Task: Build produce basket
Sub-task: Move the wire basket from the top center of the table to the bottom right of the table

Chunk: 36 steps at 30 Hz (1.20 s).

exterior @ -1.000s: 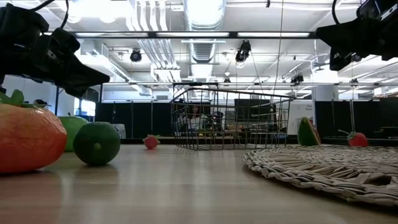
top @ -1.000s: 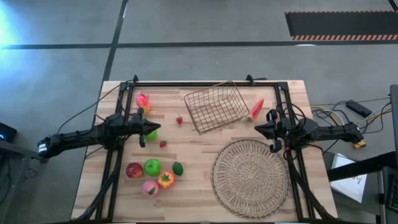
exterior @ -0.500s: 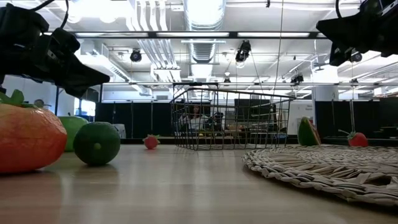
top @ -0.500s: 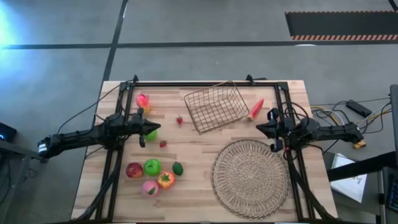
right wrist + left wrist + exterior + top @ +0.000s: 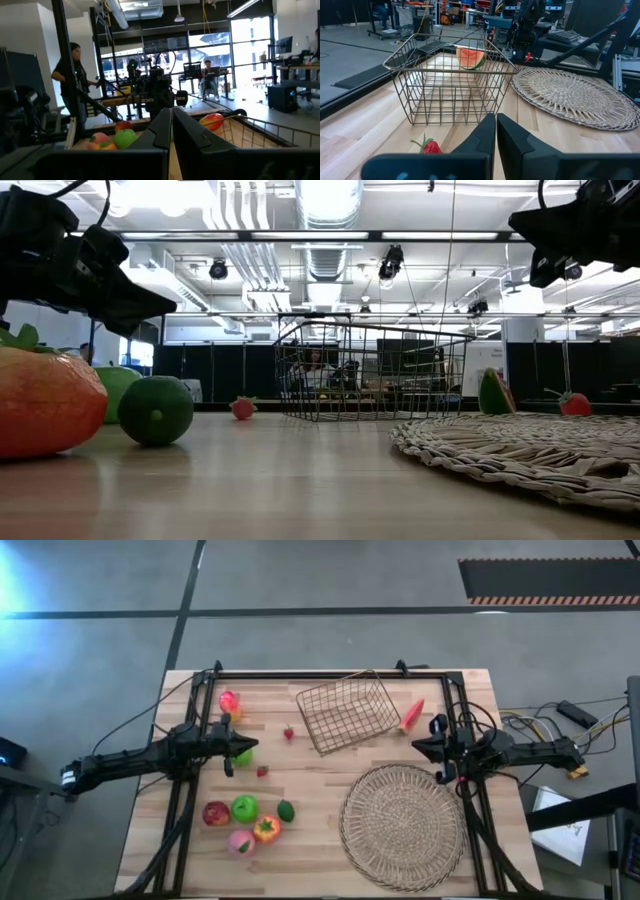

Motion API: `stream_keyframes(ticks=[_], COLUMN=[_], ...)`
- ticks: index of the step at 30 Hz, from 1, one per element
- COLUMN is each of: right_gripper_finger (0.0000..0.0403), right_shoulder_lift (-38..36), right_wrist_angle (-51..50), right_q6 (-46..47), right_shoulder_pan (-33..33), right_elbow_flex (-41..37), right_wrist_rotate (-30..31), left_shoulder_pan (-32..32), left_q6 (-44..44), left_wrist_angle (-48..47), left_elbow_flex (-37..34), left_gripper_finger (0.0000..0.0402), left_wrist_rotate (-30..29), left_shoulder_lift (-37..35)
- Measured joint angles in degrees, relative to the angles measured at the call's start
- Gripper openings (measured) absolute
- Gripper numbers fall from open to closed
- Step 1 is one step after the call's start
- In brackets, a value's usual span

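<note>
Nearest, along the front edge of the table (image 5: pixel 320 790): a cluster of toy fruit (image 5: pixel 247 822), red, green, pink and orange, beside a round straw mat (image 5: pixel 403 826). Mid-table: left gripper (image 5: pixel 229 752) with fingers pressed together, empty, hovering over the left side next to a green piece (image 5: pixel 244 755); right gripper (image 5: pixel 438 751) likewise pinched together and empty, above the mat's far right edge. Between them: two small berries (image 5: pixel 275 752). Farther back: wire basket (image 5: pixel 348 711), nothing inside, a watermelon slice (image 5: pixel 412 715) just to its right, a pink fruit (image 5: pixel 229 702) far left.
</note>
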Motion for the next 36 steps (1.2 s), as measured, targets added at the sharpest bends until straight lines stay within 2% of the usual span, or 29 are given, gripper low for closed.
stream_keyframes(ticks=[4, 7, 11, 13, 31, 36], right_gripper_finger=[0.0009, 0.0009, 0.0009, 0.0009, 0.0009, 0.0009], right_shoulder_lift=[0.0, 0.0, 0.0, 0.4, 9.0, 10.9], right_wrist_angle=[0.0, -0.4, -1.8, -2.2, 2.1, 2.0], right_q6=[-3.1, -3.1, -1.1, 0.3, 1.6, -1.7], right_shoulder_pan=[0.0, 0.0, 0.0, 0.0, 0.0, 0.0], right_elbow_flex=[0.0, 0.0, 0.0, 0.0, 0.0, 0.0], right_wrist_rotate=[3.4, 9.9, 22.2, 25.8, 29.9, 29.9], left_shoulder_pan=[0.0, 0.0, 0.0, 0.0, 0.0, 0.0], left_q6=[0.0, 0.0, 0.0, 0.0, 0.0, 0.0], left_wrist_angle=[0.0, 0.0, 0.0, 0.0, 0.0, 0.0], left_elbow_flex=[0.0, 0.0, 0.0, 0.0, 0.0, 0.0], left_gripper_finger=[0.0000, 0.0000, 0.0000, 0.0000, 0.0000, 0.0000], left_wrist_rotate=[0.0, 0.0, 0.0, 0.0, 0.0, 0.0], left_shoulder_lift=[0.0, 0.0, 0.0, 0.0, 0.0, 0.0])
